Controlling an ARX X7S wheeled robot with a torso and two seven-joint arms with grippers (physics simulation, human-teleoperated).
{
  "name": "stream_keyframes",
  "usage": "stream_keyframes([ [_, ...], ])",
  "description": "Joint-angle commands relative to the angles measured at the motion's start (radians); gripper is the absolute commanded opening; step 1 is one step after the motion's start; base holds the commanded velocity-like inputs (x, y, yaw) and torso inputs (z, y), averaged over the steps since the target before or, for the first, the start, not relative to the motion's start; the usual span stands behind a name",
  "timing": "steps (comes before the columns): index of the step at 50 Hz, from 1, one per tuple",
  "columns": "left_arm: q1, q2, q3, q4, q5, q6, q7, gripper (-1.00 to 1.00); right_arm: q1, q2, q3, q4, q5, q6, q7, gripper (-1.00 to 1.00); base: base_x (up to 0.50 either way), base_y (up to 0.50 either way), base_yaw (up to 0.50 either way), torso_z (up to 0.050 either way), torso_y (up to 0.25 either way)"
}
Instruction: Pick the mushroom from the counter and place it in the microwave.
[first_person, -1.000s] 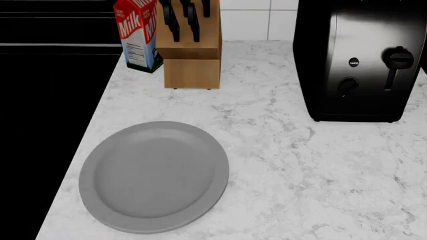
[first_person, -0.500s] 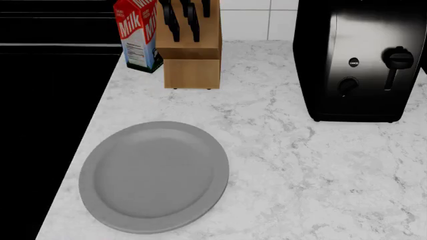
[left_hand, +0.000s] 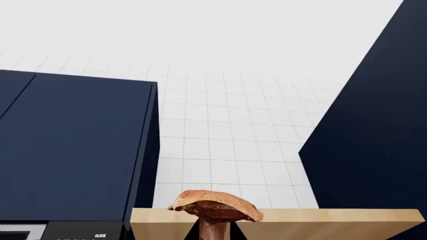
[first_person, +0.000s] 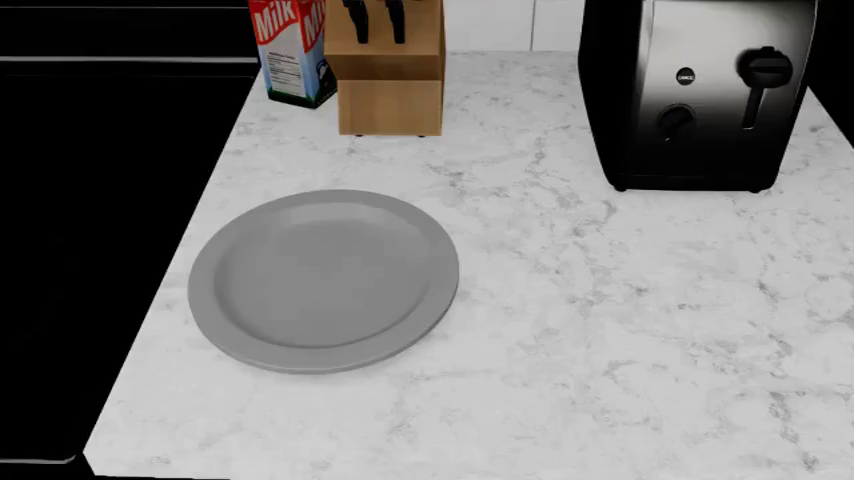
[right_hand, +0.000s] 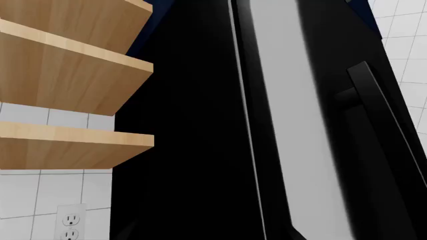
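Mushroom (left_hand: 215, 210), reddish-brown cap over a short stem, rises at the near edge of the left wrist view, its stem cut off by the picture's border; the left gripper's dark fingertips show on both sides of the stem. Behind the mushroom runs a pale wooden shelf (left_hand: 320, 222), with dark navy cabinets (left_hand: 73, 150) and white wall tile (left_hand: 227, 145) beyond, and a dark panel marked "CLOCK" (left_hand: 83, 232) beside the shelf. Neither gripper appears in the head view; the right wrist view shows only the right gripper's dark fingertips, wooden shelves (right_hand: 67, 70), a tall black appliance (right_hand: 267, 130) and a wall outlet (right_hand: 70, 222). From the head camera, the counter (first_person: 601, 340) carries a grey plate (first_person: 324, 281), a knife block (first_person: 388, 65), a milk carton (first_person: 290, 50) and a black toaster (first_person: 694, 90), with no mushroom on it.
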Motion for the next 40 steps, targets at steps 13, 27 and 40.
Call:
stream_keyframes([
  [13, -0.013, 0.025, -0.040, -0.009, 0.002, -0.012, -0.005, -1.00, -0.019, 0.009, 0.049, -0.013, 0.016, 0.032, -0.018, 1.00, 0.00, 0.25, 0.00, 0.000, 0.000],
  [27, -0.013, 0.025, -0.044, -0.013, 0.004, -0.008, -0.004, -1.00, -0.059, 0.023, 0.076, -0.019, 0.017, 0.021, -0.003, 1.00, 0.00, 0.50, 0.00, 0.000, 0.000],
  [40, -0.013, 0.025, -0.049, -0.015, 0.013, -0.007, 0.001, -1.00, -0.089, 0.041, 0.091, -0.019, 0.019, 0.008, 0.017, 1.00, 0.00, 0.50, 0.00, 0.000, 0.000],
])
